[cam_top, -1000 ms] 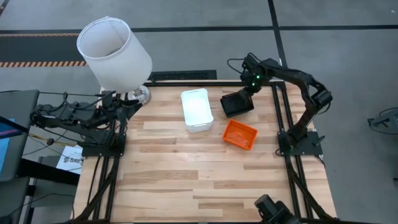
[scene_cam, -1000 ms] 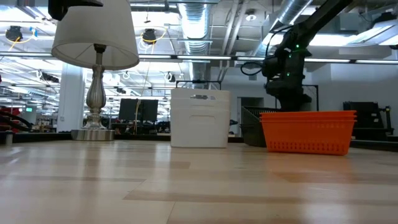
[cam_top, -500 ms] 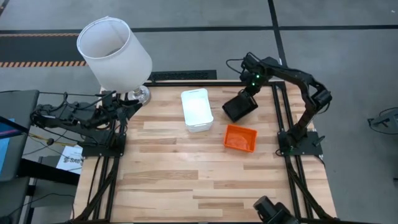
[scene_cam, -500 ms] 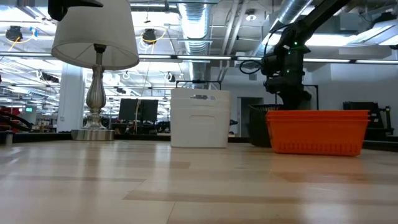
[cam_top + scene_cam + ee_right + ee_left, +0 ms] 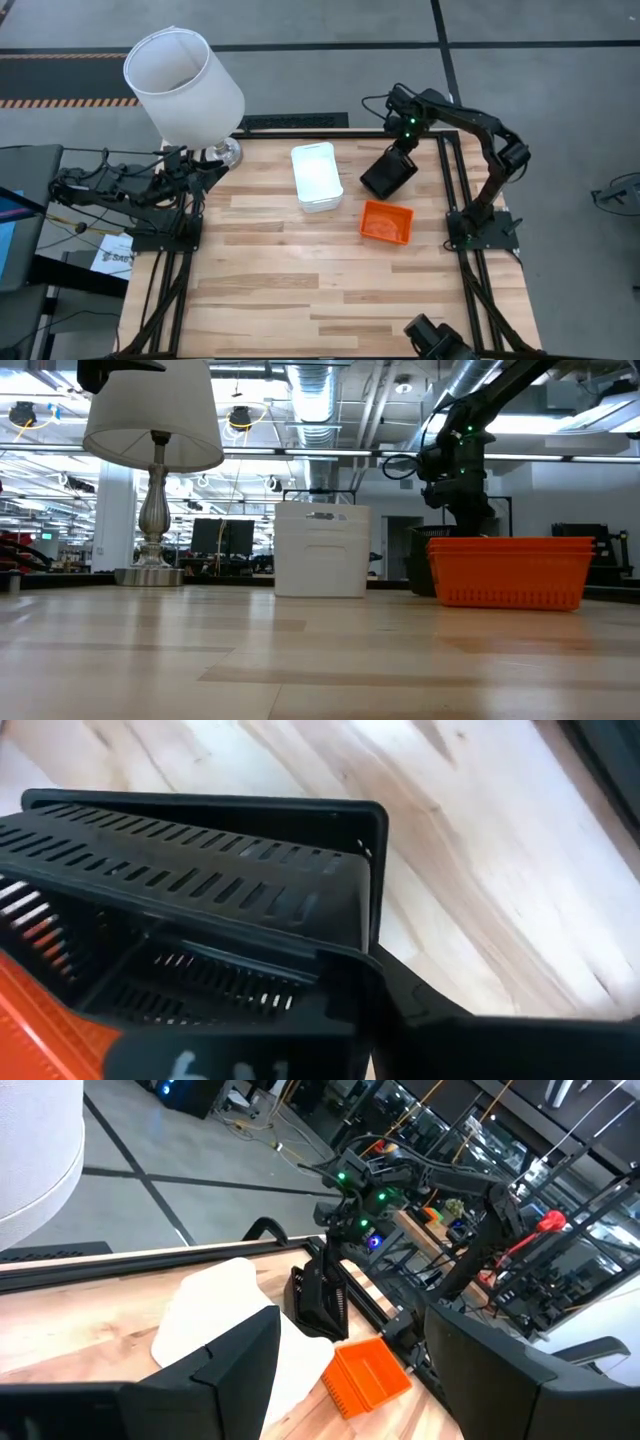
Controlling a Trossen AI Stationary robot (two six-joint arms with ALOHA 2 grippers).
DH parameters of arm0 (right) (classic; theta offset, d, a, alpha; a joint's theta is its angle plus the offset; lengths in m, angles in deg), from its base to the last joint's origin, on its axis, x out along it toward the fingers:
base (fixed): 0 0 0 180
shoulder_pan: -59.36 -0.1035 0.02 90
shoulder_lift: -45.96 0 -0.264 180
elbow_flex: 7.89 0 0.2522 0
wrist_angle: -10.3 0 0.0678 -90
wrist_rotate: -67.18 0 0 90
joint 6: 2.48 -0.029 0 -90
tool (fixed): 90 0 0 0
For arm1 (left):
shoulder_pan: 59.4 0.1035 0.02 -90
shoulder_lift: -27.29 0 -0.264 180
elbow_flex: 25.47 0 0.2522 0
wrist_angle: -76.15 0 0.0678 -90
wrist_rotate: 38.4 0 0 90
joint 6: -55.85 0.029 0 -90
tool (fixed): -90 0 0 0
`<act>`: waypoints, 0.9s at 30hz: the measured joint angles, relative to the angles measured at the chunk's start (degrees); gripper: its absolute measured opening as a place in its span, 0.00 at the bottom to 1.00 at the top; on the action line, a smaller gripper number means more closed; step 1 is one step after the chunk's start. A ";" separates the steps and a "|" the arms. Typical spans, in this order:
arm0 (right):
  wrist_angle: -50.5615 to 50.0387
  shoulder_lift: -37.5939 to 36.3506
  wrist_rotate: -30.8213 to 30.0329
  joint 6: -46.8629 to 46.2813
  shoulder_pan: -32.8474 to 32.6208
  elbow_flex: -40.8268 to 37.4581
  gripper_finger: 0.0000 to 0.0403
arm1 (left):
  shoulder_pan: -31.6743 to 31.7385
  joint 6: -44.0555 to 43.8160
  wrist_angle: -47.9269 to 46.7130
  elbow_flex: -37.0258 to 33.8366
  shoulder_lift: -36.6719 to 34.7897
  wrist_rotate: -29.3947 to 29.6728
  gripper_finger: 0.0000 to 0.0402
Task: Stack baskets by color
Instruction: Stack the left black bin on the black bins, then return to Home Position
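A black basket (image 5: pixel 388 174) with slotted sides sits tilted at the table's far right; how many are nested in it I cannot tell. My right gripper (image 5: pixel 399 153) is shut on its far end. White baskets (image 5: pixel 316 177) stand to its left, resting on their base. Orange baskets (image 5: pixel 386 221) sit on the table nearer the front. At the far left, beside the lamp's base, my left gripper (image 5: pixel 207 172) waits open, touching nothing. My right gripper grips the black basket at the rim of its far short end, by a corner (image 5: pixel 366 956). The fingers come from above, pointing down, and the wall runs between them. That end is raised, so the basket sits tilted (image 5: pixel 420 558). The orange baskets hide its lower edge in the low view.
A lamp with a big white shade (image 5: pixel 183 85) stands at the far left corner, its base (image 5: pixel 225 152) on the table. The near half of the wooden table (image 5: pixel 320 290) holds nothing. Dark frame rails (image 5: pixel 450 180) run along the right edge.
My right gripper has taken hold of the black basket's far end and rolled a little. The black basket has turned a little, its far end raised. The orange baskets have been nudged a little toward the near edge and turned squarer.
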 joint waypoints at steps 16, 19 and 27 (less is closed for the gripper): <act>0.89 -0.06 0.09 0.12 0.82 1.23 0.51 | 0.00 -0.63 0.00 0.00 0.00 -0.08 0.59; 0.77 -1.16 0.37 -0.54 1.29 4.06 0.55 | 0.00 -0.63 0.00 0.00 0.00 -0.01 0.59; 0.82 -8.79 14.46 -2.70 1.36 15.22 0.55 | 0.00 -0.75 1.11 0.01 -0.61 1.51 0.59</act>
